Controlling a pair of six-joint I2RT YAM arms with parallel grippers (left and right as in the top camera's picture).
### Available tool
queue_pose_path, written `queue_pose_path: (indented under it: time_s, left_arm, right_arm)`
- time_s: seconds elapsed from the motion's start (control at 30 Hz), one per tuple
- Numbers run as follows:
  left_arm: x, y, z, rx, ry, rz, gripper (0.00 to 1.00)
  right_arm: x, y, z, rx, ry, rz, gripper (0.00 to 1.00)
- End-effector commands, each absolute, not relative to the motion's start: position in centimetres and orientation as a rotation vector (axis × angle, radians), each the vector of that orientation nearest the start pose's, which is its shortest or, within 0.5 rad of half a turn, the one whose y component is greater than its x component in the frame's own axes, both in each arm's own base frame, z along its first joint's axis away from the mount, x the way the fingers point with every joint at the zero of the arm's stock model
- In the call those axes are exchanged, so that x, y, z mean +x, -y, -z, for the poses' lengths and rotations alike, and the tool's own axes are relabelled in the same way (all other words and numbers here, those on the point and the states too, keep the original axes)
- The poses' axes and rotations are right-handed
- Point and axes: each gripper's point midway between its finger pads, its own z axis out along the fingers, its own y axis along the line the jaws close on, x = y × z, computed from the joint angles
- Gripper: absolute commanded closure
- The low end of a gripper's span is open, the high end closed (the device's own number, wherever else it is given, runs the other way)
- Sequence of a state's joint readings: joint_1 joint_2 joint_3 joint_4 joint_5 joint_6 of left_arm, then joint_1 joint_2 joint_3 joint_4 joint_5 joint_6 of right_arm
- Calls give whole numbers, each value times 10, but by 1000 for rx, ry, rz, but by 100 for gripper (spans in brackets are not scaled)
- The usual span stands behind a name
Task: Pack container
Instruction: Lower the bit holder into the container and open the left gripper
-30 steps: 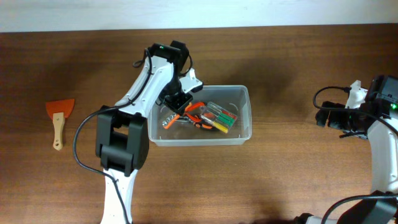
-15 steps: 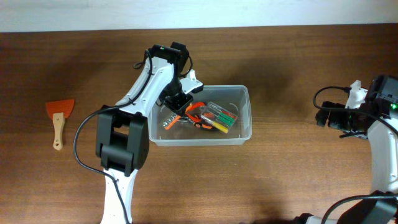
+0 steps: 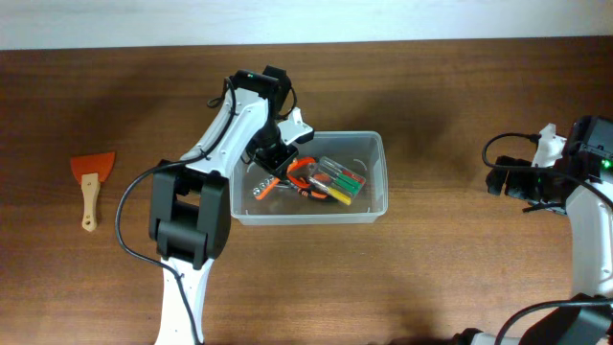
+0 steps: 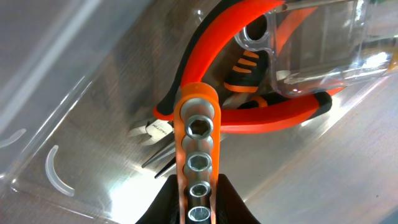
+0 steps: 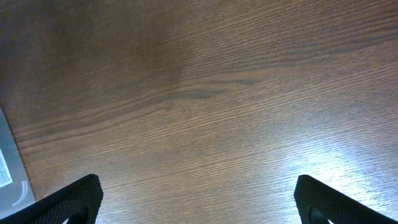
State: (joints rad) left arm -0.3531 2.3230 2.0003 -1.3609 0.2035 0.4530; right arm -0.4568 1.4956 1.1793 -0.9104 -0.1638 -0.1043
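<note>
Left gripper [image 3: 274, 161] inside container [image 3: 378, 196], over the socket rail [image 3: 260, 188]; pliers [image 3: 305, 174] and a clear case [image 3: 342, 180] lie just beside it on its right; scraper [image 3: 91, 177] on table [image 3: 431, 268], well apart to its left.

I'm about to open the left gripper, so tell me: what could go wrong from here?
The left gripper is shut on the socket rail right above the pliers; dropped here, the rail may land across them, tilted. The gripper is near the container wall, so pulling out could nudge it. The scraper lies far left on the table, unpacked.
</note>
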Motion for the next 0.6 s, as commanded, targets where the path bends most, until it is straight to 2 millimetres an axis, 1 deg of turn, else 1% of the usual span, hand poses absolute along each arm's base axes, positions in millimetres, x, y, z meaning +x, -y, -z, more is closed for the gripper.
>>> queue_pose_path:
  time_s: [0.0,0.03,0.07,0.33,0.47,0.57]
  left_arm:
    - [382,182,-37,1271,-2986,372,89]
    - [382,182,-37,1272,-2986,372,84]
    - [382,182,-37,1272,-2986,372,82]
    - [382,182,-37,1271,-2987,372,80]
    - [382,182,-37,1271,-2987,373,70]
    - [381,181,-38,1272,-2992,373,69]
  right_arm:
    - [312,122,-128,458,-2724,-99,1]
    - [312,122,-128,458,-2724,-99,1]
    - [313,122,-128,458,-2724,-98,1]
    - [313,122,-128,458,-2724,-98,1]
    - [313,122,-128,458,-2724,-98,1]
    - [313,122,-128,458,-2724,-98,1]
